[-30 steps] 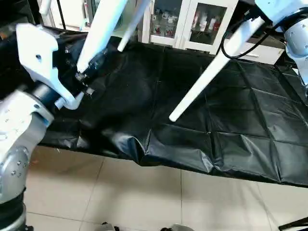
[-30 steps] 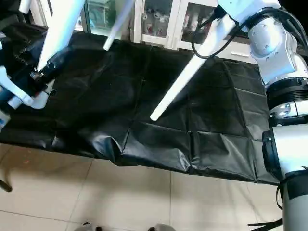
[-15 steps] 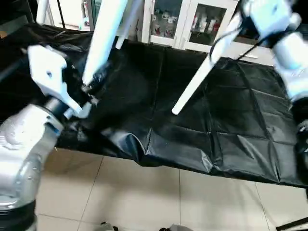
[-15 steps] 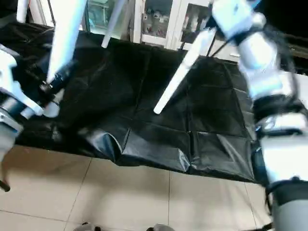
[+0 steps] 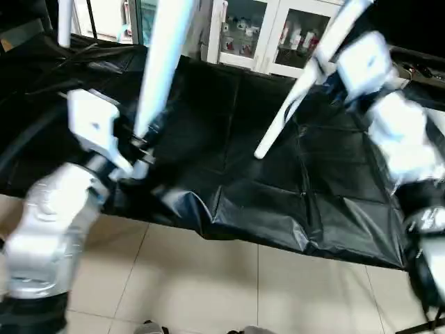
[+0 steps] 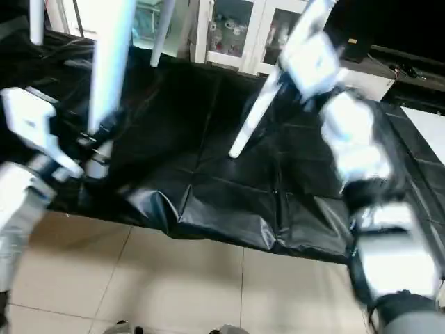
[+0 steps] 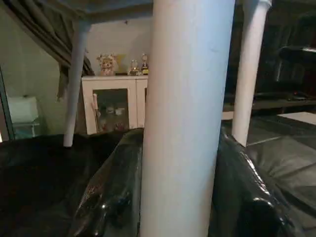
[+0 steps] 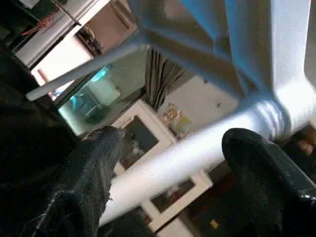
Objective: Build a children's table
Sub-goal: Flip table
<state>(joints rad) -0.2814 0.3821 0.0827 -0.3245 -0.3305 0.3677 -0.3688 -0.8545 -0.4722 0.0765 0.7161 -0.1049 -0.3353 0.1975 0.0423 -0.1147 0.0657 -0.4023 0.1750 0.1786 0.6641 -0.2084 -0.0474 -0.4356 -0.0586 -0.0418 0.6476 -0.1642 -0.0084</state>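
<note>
- You see the children's table (image 8: 247, 44) held above the work table (image 5: 327, 202), its legs pointing down.
- Your left gripper (image 5: 142, 142) pinches 1 leg (image 5: 163, 62) near its lower end; the 2 fingers (image 7: 106, 197) press on both sides of the tube.
- Your right gripper (image 8: 168, 168) is at a second leg (image 5: 295, 104), close to the corner socket. Its fingers (image 8: 86, 173) stand on either side of it.
- 2 more legs (image 7: 74, 84) hang behind, in front of the white cabinets (image 5: 278, 35).

Motion blur smears both silver arms; glare streaks the glossy black sheet (image 5: 292, 202) under even light.
</note>
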